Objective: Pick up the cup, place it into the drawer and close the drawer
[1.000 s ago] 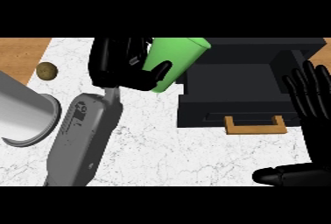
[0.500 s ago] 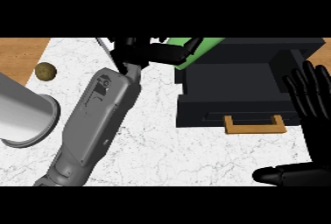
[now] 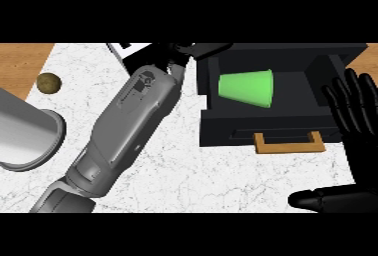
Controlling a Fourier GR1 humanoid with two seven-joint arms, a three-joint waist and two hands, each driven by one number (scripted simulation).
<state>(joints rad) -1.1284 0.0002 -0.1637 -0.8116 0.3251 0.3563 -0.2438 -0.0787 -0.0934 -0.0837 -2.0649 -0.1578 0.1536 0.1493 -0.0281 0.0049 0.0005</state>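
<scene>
Cup (image 3: 247, 87) is what I see first: green, lying on its side inside the open black drawer (image 3: 277, 131), its wide mouth toward the right and its narrower base toward the left. Nothing touches it. The drawer stands pulled out over the white marbled table (image 3: 214, 175), with its tan handle (image 3: 289, 143) on the front face, toward me.

My left hand (image 3: 193, 50) sits at the drawer's upper left corner, at the end of the grey forearm (image 3: 129, 127) that crosses the table slantwise from the lower left. Only part of that hand shows at the upper rim, dark against the dark drawer, so I cannot tell how its fingers are set; it holds nothing that I can see.

My right hand (image 3: 354, 112) rests at the right edge, fingers straight and spread, pointing up, just beside the drawer's right side, with the thumb low at the lower right.

On the left lies a grey cylinder (image 3: 26, 137), partly cut by the edge. Above it a small brown round thing (image 3: 49, 83) sits on the table beside a strip of wood (image 3: 22, 62).
</scene>
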